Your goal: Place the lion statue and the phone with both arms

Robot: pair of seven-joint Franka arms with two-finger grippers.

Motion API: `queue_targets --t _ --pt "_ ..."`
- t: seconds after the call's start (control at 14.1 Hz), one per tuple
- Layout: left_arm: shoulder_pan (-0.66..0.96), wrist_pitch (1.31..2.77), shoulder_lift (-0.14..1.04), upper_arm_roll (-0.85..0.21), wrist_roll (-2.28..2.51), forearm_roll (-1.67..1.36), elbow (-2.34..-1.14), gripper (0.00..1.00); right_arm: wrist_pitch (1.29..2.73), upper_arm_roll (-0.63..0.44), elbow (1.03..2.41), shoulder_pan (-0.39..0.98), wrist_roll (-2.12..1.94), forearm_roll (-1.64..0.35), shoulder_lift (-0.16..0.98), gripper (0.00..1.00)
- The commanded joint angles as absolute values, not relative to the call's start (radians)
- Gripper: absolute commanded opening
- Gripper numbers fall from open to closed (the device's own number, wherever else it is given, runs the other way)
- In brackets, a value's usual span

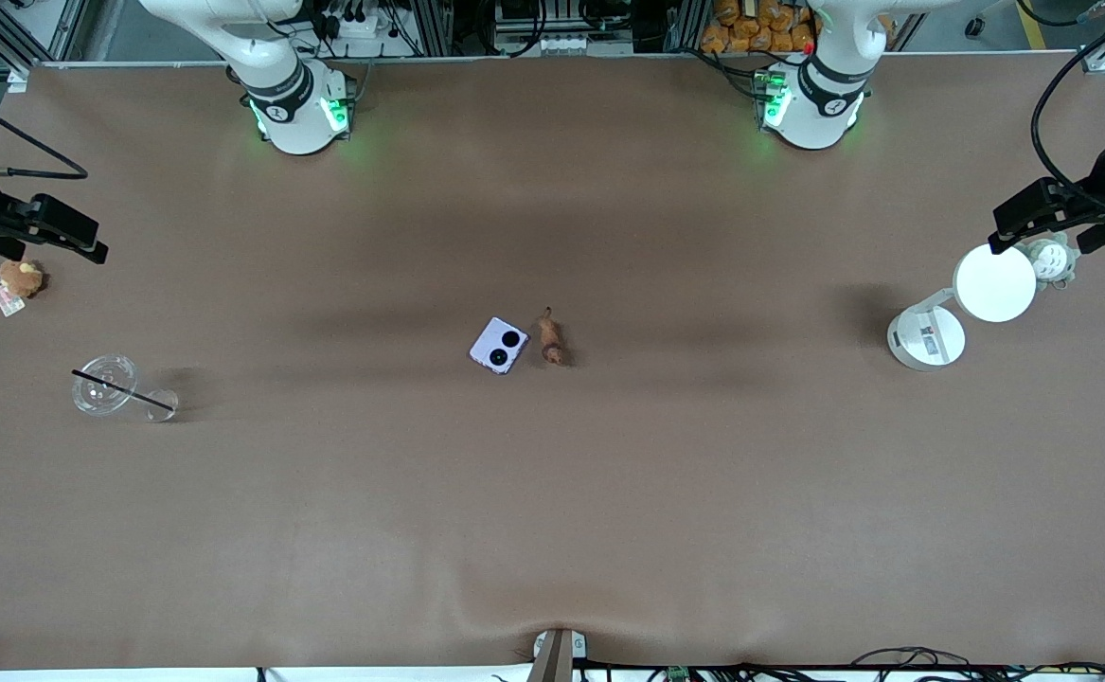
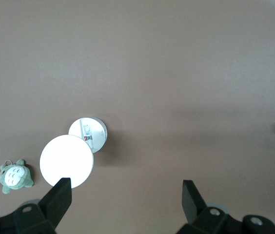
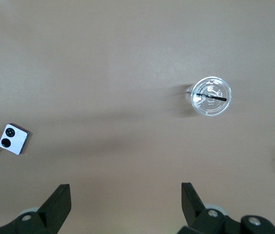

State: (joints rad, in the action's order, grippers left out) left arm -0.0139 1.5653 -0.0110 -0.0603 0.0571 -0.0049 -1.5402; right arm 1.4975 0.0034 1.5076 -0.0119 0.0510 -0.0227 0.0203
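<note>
The phone (image 1: 499, 345) and the lion statue (image 1: 550, 341) lie side by side at the middle of the desk (image 1: 552, 530), just apart, the statue toward the left arm's end and the phone toward the right arm's end. Neither is held.

The step in hand looks like the first reach. To do it well, each arm should probably take the thing on its own side: the left gripper (image 2: 127, 194) the statue, the right gripper (image 3: 126, 196) the phone. Because the two lie so close, the arms would do best to come in from their own ends and descend one slightly ahead of the other, so the wrists do not crowd. The statue is tiny and narrow; the jaws should straddle its body across the short width, not the thin tail. The phone is flat and square, so the jaws need to close across two of its edges, low to the desk.

Both grippers hang in the air with jaws spread wide and empty. The left gripper is over the desk's left-arm end, above the white lamp stand (image 2: 74, 155) and beside a small grey-white plush (image 2: 13, 176); the statue is well apart from it. The right gripper is over the right-arm end, near a clear lidded cup with a straw (image 3: 210, 96) and a tan plush toy (image 1: 20, 278); the phone lies well apart from its jaws.
</note>
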Motion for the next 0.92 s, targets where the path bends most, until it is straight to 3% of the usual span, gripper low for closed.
queue_targets --t 0.0,0.35,0.85 --pt "-0.018 1.542 0.002 -0.071 0.066 0.017 -1.511 1.0 1.482 0.012 1.499 -0.021 0.066 -0.02 0.012 1.0" --pt "-0.023 1.528 0.008 -0.064 0.054 0.017 -1.506 1.0 1.482 0.014 1.499 -0.02 0.066 -0.02 0.014 1.0" --pt "-0.017 1.529 0.116 -0.064 0.055 0.034 -1.503 1.0 1.482 0.014 1.499 -0.02 0.064 -0.02 0.017 1.0"
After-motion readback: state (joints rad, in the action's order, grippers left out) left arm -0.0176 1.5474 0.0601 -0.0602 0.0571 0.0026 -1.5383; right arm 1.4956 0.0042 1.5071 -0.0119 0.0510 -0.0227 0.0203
